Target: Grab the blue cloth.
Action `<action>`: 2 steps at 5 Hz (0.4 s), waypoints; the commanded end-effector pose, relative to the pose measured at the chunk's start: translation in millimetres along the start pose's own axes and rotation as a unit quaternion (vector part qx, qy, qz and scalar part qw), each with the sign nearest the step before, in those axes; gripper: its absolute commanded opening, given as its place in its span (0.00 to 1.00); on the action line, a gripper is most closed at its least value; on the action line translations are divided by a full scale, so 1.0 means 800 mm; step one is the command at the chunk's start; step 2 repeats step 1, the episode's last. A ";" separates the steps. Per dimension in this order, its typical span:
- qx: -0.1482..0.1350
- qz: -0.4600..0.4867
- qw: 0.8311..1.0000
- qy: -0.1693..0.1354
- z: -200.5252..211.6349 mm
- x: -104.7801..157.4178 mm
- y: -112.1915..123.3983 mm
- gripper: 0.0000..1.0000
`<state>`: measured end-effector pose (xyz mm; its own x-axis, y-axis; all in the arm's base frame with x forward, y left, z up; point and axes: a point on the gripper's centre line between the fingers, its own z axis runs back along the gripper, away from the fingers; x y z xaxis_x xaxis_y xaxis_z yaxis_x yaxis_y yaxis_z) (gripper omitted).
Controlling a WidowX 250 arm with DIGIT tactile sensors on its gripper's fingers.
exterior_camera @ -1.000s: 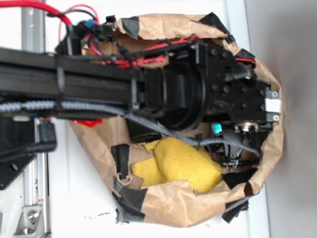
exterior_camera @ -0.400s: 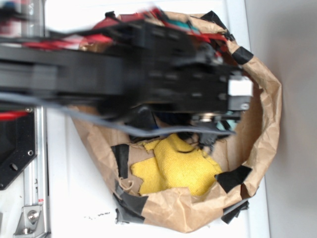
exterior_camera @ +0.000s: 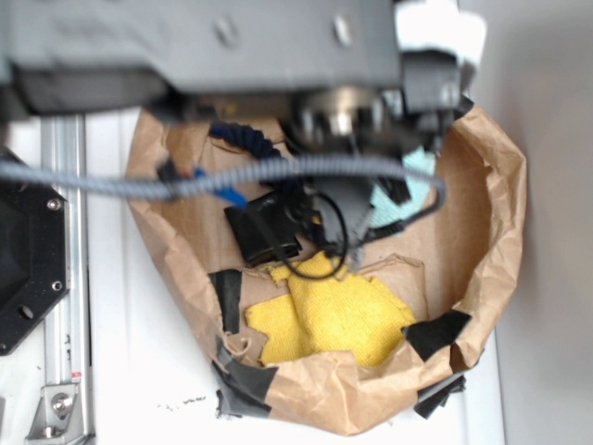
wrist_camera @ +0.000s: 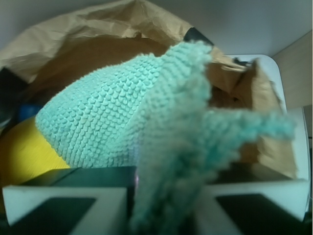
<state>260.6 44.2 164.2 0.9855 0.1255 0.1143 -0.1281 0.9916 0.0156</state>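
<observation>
Between jaws: blue cloth [wrist_camera: 146,127] pinched tight, above paper bag [exterior_camera: 491,213].

Cloths: two. One blue cloth [wrist_camera: 122,112], pale teal terry; one yellow cloth [exterior_camera: 334,320].
Paper bags: one, a brown paper bag [exterior_camera: 491,185] with its rim rolled down.
Ropes: one, a dark navy twisted rope [exterior_camera: 243,139], partly hidden.
Black tape patches on the bag [exterior_camera: 437,332]: at least four in sight; others may be hidden.
Grippers: one gripper [wrist_camera: 161,200], two pads.
</observation>
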 end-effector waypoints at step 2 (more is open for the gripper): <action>0.006 0.026 1.000 0.008 0.037 0.007 0.013 0.00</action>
